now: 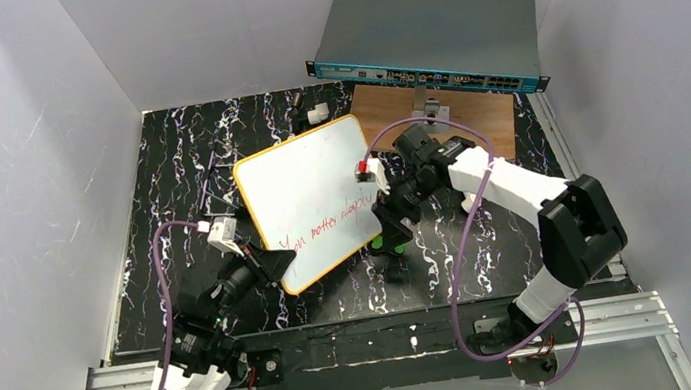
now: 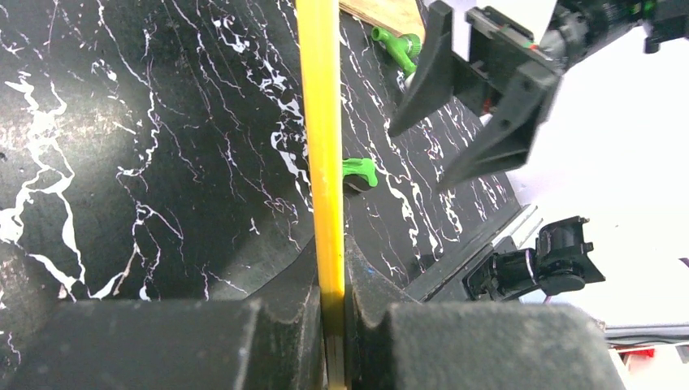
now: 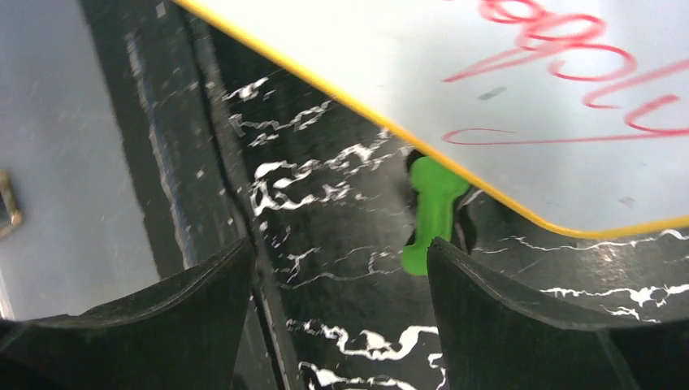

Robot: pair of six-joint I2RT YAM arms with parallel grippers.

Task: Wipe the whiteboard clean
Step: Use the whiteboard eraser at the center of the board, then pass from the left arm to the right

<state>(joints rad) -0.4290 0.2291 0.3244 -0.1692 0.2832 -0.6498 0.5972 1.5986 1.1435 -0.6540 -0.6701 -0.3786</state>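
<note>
Across the middle of the black marbled table (image 1: 169,188): flat white whiteboard with a thin yellow rim (image 1: 304,175), marked with a line of red handwriting (image 1: 330,222) on its near part. Pinched at the near left corner by the left gripper (image 1: 272,265), clamped tight on the yellow rim. From the left wrist, rim seen edge-on between the two black fingers. Looks tipped up a little on that side, but hard to be sure.

Just off the near right edge of the board: right gripper (image 3: 337,260), spread wide, holding nothing. No eraser or cloth to be seen in it.

From this gripper, whiteboard to the left and a little farther back, very close, with the red words only a short reach away. Small green plastic piece (image 3: 431,213) poking out from under the rim, right in front of the open fingers. Purpose not clear.

Red line running from the near left, by the holding gripper, over to the right, toward the free gripper. So probably a job for the right arm: nearer to the end of the words, free to move, and well placed to sweep leftward along the line, with the board held steady by the left arm. Nothing wiped off yet, by the look of it.
</note>
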